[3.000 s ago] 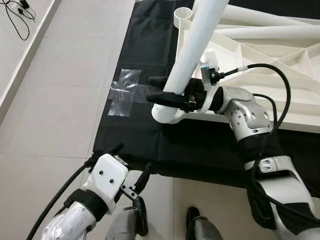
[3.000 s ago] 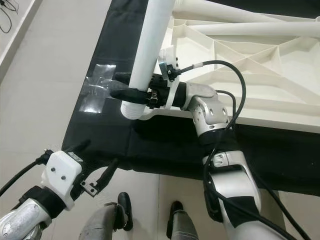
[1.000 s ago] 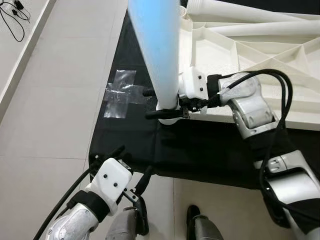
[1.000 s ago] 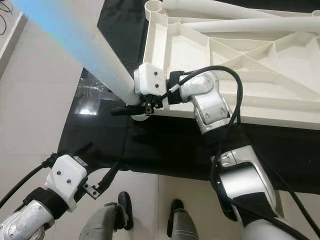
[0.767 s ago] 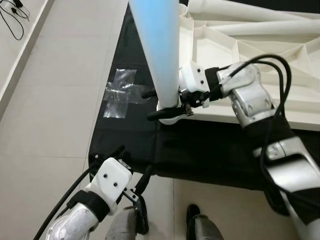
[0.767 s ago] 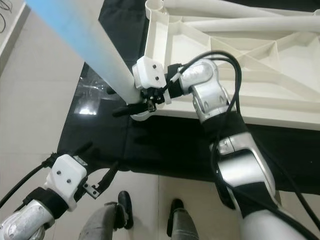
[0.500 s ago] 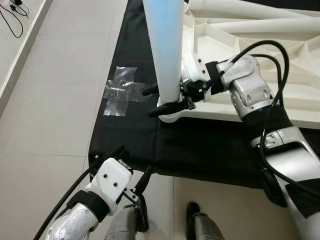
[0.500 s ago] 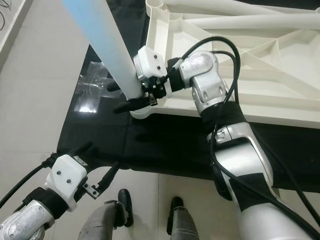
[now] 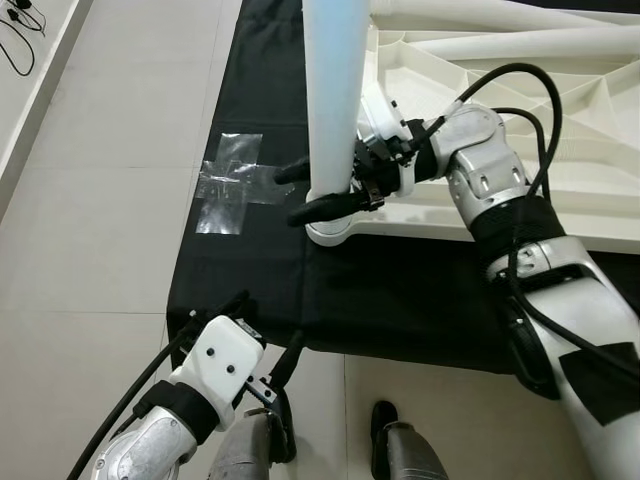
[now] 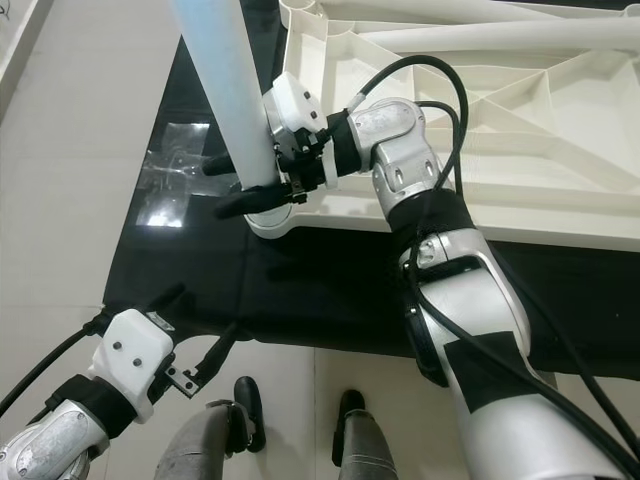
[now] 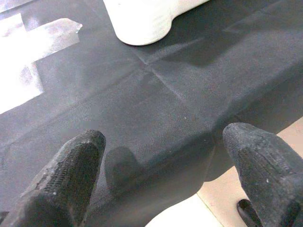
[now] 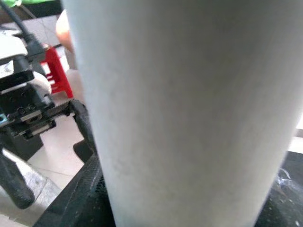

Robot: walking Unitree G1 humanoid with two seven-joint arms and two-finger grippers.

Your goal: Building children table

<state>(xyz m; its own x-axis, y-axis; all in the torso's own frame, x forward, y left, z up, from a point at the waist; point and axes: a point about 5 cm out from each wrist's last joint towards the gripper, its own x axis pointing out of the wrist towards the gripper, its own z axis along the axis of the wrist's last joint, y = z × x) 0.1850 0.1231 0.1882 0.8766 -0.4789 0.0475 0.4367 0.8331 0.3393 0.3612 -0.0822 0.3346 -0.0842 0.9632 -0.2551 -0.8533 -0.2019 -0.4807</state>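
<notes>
I see right gripper (image 9: 318, 190) clamping white table leg (image 9: 334, 90), leg upright in corner socket of upturned tabletop (image 9: 520, 110) on black cloth (image 9: 400, 295). Left gripper (image 9: 262, 340) spread, idle, near cloth edge below tabletop corner.

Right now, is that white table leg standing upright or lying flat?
Upright: the white leg stands with its foot in the tabletop's corner socket, and the right gripper clamps it.

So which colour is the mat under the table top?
Black; the mat shows best in the left eye view.
</notes>
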